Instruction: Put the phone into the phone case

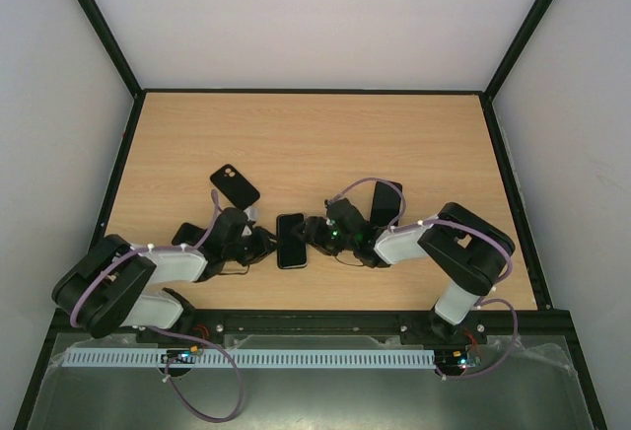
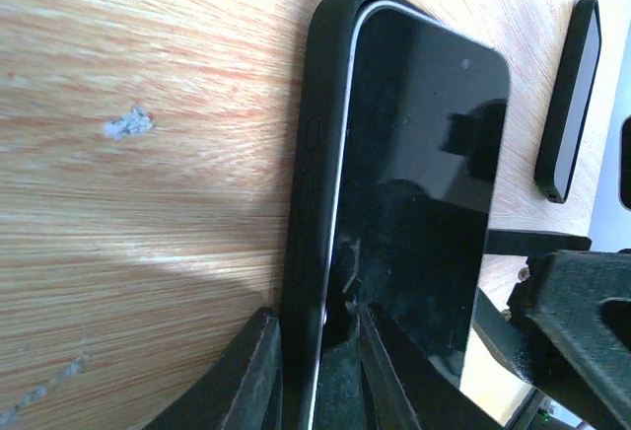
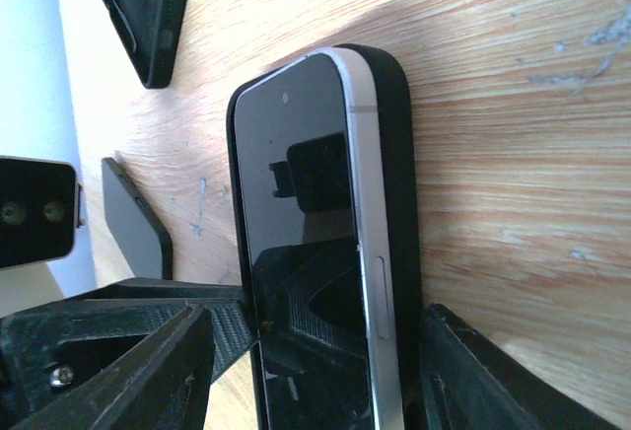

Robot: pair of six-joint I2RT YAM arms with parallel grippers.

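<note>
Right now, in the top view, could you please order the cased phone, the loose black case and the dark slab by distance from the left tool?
1. Black-screened phone in its black case: at the left tool, on its right.
2. Loose black phone case with a camera cutout: farther back, slightly left.
3. Dark flat slab: farther right, just behind the right arm's wrist.

**Phone partly seated in a black case, flat on the worktop**
The phone [image 1: 291, 240] lies screen up near the middle of the wooden worktop [image 1: 325, 144], with dark glossy glass and a silver metal frame. The matte black case [image 2: 314, 154] sits beneath and around it. On the side with the case's moulded button covers, only a thin strip of frame shows. Along one long side the silver frame and its side button stand proud of the case wall.
</note>
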